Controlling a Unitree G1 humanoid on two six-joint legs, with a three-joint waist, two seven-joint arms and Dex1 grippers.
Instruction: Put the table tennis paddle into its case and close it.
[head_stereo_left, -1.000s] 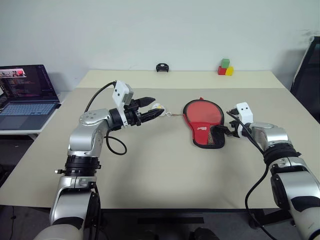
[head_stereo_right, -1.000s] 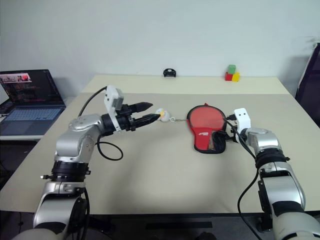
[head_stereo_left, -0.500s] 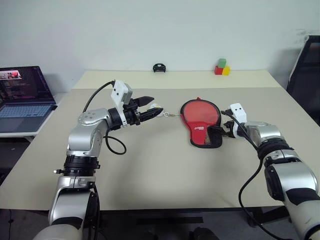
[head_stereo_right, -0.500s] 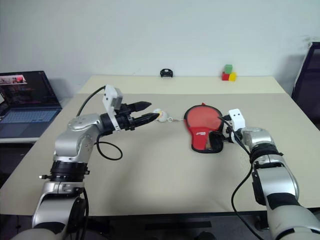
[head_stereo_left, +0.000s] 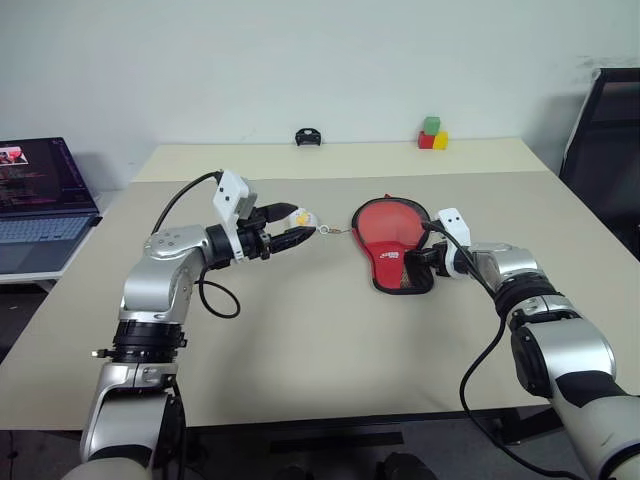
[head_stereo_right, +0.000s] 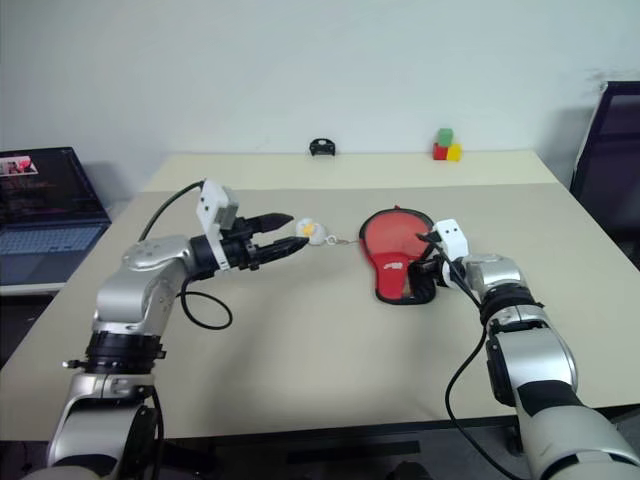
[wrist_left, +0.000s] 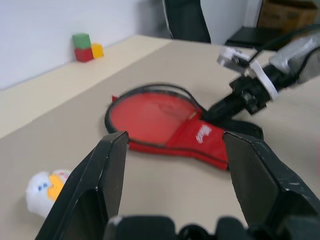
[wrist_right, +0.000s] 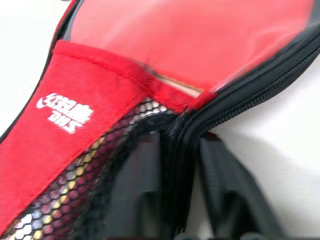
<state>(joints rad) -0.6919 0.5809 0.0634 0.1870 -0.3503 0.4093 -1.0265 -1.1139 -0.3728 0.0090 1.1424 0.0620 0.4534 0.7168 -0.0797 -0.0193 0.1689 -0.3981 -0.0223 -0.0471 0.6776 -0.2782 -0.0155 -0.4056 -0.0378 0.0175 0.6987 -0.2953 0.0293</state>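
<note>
The case (head_stereo_left: 388, 224) lies flat on the table (head_stereo_left: 300, 330), red side up, black-edged, its mesh pocket (wrist_right: 75, 190) and white logo toward me. Whether its round red surface is the paddle's face or cloth, I cannot tell; the paddle is not otherwise visible. My right gripper (head_stereo_left: 421, 258) is at the case's near right edge, shut on the black zip edge (wrist_right: 235, 107). A thin chain joins the case's left edge to a small white charm (head_stereo_right: 309, 230). My left gripper (head_stereo_right: 296, 231) hovers level by that charm, open, with nothing between its fingers (wrist_left: 107, 175).
A laptop (head_stereo_left: 40, 200) stands on a side desk to the left. Coloured blocks (head_stereo_left: 432, 135) and a small black object (head_stereo_left: 308, 136) sit along the table's far edge. A black chair (head_stereo_left: 605, 140) is at the right.
The whole view has swung, shifting everything leftward. My right gripper has pushed a little further in over the case's near right edge. The left arm stands much as before.
</note>
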